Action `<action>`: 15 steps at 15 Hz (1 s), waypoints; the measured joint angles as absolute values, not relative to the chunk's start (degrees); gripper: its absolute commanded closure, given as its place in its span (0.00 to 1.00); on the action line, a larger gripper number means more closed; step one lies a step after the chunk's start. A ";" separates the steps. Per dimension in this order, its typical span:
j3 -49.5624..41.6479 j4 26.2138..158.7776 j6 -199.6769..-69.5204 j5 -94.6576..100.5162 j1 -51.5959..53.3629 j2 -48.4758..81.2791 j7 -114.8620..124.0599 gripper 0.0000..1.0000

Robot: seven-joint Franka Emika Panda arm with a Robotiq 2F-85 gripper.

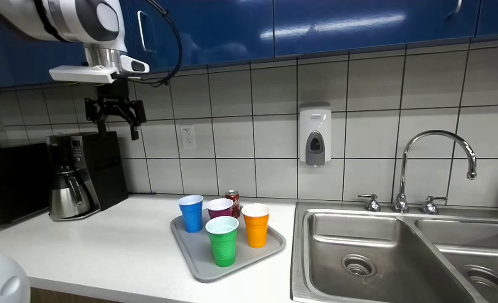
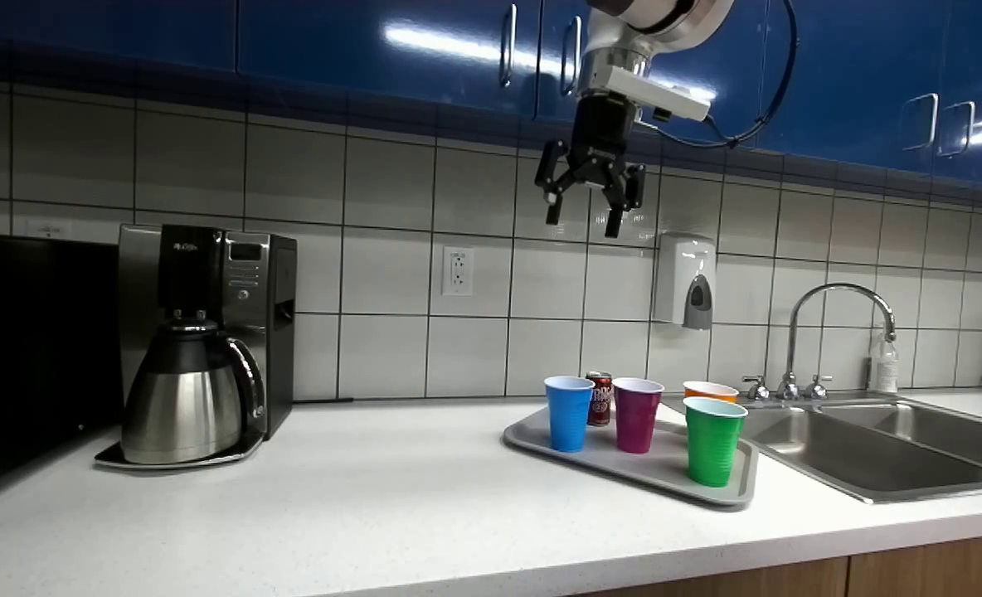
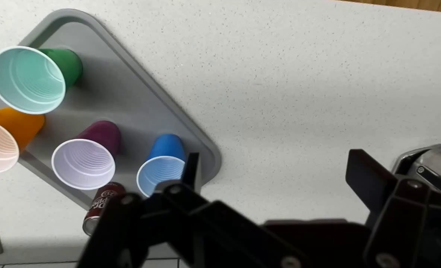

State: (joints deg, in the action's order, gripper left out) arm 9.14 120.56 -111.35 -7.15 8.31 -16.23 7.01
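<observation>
My gripper [image 3: 274, 158] is open and holds nothing. In both exterior views the gripper [image 1: 118, 130] [image 2: 584, 219] hangs fingers-down, well above the counter and below the blue cabinets. A grey tray [image 1: 190, 256] lies on the white counter. Upright on it stand a blue cup [image 2: 568, 419], a purple cup [image 2: 638, 419], a green cup [image 1: 223, 248] and an orange cup [image 1: 257, 229]. Beside the purple cup is a dark red can [image 2: 599, 402], at the tray's back edge in the wrist view. There, one finger overlaps the blue cup [image 3: 166, 147] without touching it.
A coffee maker [image 2: 271, 332] with a steel carafe [image 1: 69, 200] stands left of the tray, beside a black appliance [image 1: 15, 181]. To the right are a double sink [image 1: 354, 244] and a faucet [image 1: 403, 168]. A soap dispenser [image 1: 315, 134] hangs on the tiled wall. Blue cabinets [image 1: 232, 25] run overhead.
</observation>
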 measured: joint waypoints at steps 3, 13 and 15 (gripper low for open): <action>9.32 121.77 -112.70 -6.76 8.77 -16.24 6.32 0.00; 9.93 127.76 -117.76 -4.09 9.23 -16.44 5.49 0.00; 9.93 128.86 -119.11 -3.50 9.23 -16.40 5.49 0.00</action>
State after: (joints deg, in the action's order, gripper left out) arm 9.93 128.86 -119.11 -3.50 9.23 -16.40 5.49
